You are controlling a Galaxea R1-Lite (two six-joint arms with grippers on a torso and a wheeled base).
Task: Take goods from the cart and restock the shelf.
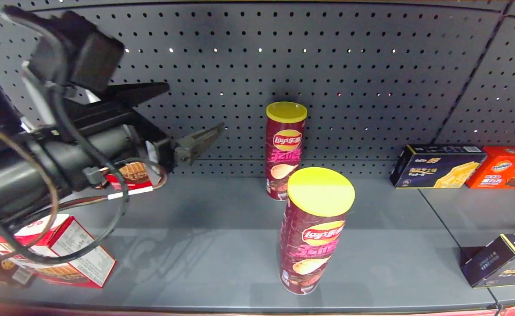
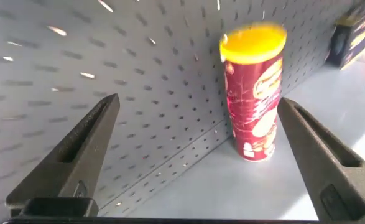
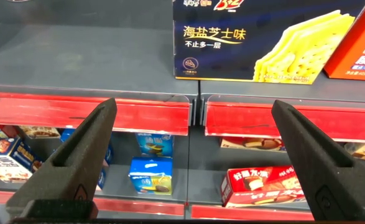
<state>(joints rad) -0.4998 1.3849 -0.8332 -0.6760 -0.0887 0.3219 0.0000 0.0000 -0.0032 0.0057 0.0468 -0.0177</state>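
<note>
Two maroon chip cans with yellow lids stand upright on the grey shelf (image 1: 205, 237). One can (image 1: 286, 149) is at the back by the pegboard, the other (image 1: 312, 232) closer to the front edge. My left gripper (image 1: 195, 106) hovers open and empty above the shelf, left of the back can. Through the left wrist view the same open gripper (image 2: 199, 102) faces the pegboard, and the back can (image 2: 254, 93) stands beyond it, nearer one finger. My right gripper (image 3: 194, 104) is open and empty, in front of a red shelf edge strip (image 3: 138, 115).
A dark cracker box (image 1: 437, 166) and an orange box (image 1: 503, 166) sit at the back right, another dark box (image 1: 503, 259) at the front right. Red boxes (image 1: 73, 256) lie at the front left under my left arm. Lower shelves hold small boxes (image 3: 151, 174).
</note>
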